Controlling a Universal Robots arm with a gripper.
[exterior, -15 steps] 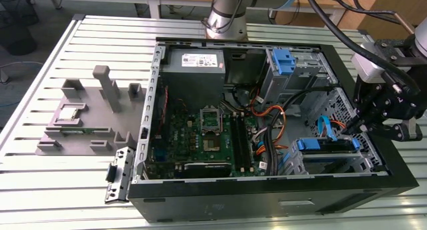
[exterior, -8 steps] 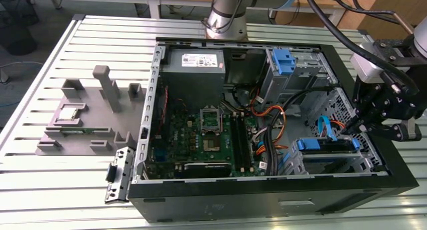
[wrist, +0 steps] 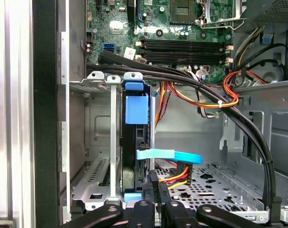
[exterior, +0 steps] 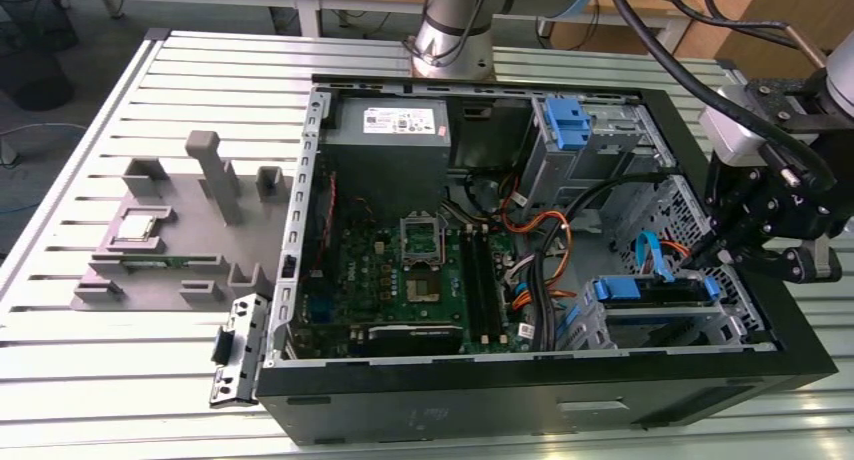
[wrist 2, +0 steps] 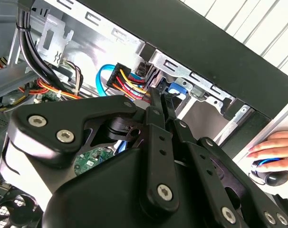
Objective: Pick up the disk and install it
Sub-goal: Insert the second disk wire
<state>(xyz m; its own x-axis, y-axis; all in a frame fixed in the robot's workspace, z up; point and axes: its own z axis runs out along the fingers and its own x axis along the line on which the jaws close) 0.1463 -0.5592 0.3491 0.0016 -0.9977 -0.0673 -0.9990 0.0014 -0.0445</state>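
Right, my black two-finger gripper [wrist: 155, 179] is down inside the open black computer case [exterior: 534, 405], and my fingers [wrist 2: 154, 110] are pressed together to a narrow point with nothing visible between them. Just ahead of my fingertips stands the disk [wrist: 137, 111], a hard drive seen edge-on in its blue plastic carrier bracket, upright in a slot of the grey metal drive cage [wrist: 96, 142]. From the exterior view that blue carrier sits in the cage directly below my hand. Whether my tips are actually touching the carrier, I cannot tell; they are right at its near end.

Close beside my fingertips a light blue flat cable [wrist: 168, 155] curls out from the drive, and a plug with red, yellow and black wires [wrist: 178, 176] lies just next to it. Further out past the disk, a thick bundle of black cables [wrist: 206, 90] sweeps across, and beyond that lies the green motherboard [wrist: 182, 28] with its long black memory slots.

Behind my hand, outside the case wall, a person's hand [wrist 2: 277, 145] rests on a small dark rounded device [wrist 2: 272, 175]. Well away from me, across the case, a grey plastic fixture [exterior: 160, 245] stands on the slotted metal table [exterior: 120, 380].
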